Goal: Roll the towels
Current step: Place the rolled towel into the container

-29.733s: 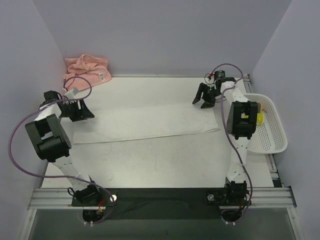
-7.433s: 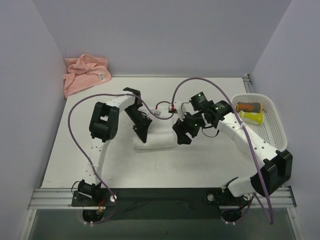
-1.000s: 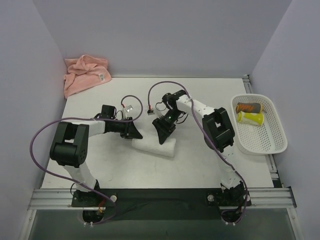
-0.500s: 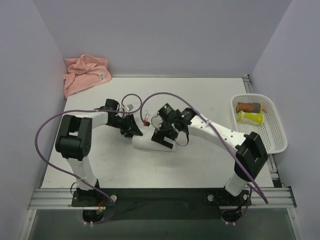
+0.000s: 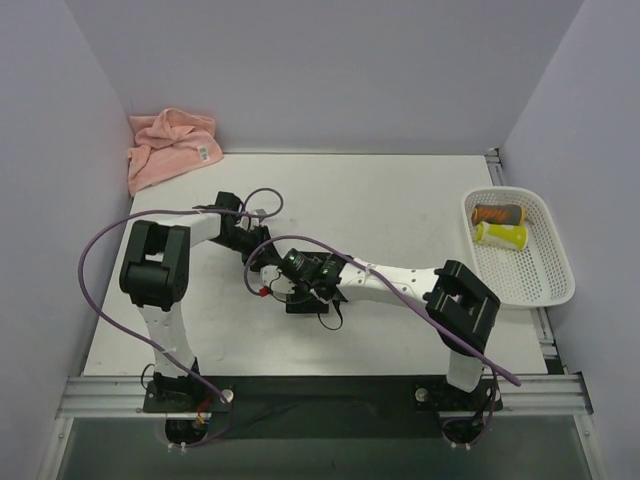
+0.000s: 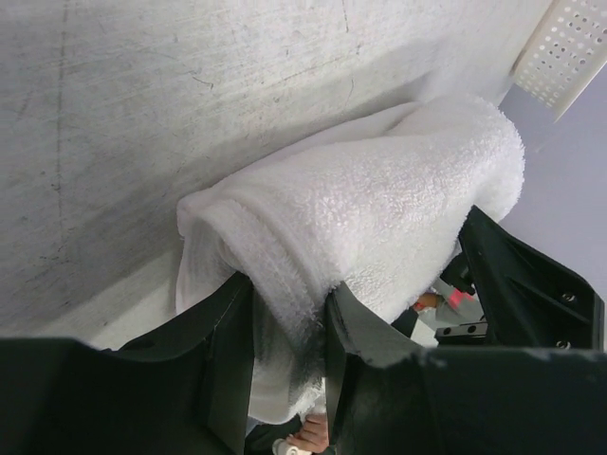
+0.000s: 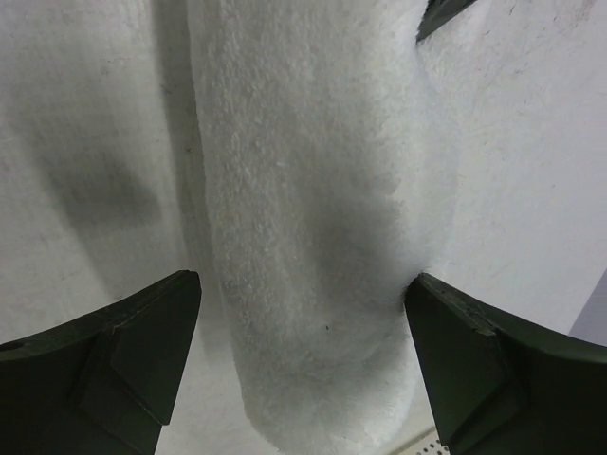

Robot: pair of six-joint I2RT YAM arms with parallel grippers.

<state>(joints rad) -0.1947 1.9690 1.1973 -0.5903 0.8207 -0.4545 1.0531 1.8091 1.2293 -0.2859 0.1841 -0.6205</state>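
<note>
A white terry towel (image 6: 379,218), rolled into a thick cylinder, is lying on the pale, scuffed table (image 5: 400,190) slightly left of its centre, between the two arms' reaching ends. The jaws of the left arm (image 5: 205,228) are pinching the towel at one end of the roll, a fold of its cloth squeezed between the two dark fingers (image 6: 228,370). The jaws of the right arm (image 5: 390,283) are standing wide open and straddling the roll from above, one finger (image 7: 133,351) on each side; the finger on the right of that wrist view is touching the cloth, while contact on the other side cannot be told. In the overhead view the roll is sitting almost wholly hidden under that wrist. A crumpled salmon-pink terry towel (image 5: 165,145) is lying in the far left corner, well apart from both arms. At the right edge a white plastic mesh basket (image 5: 545,285) is holding an orange object (image 5: 497,214) and a yellow one (image 5: 500,235).
</note>
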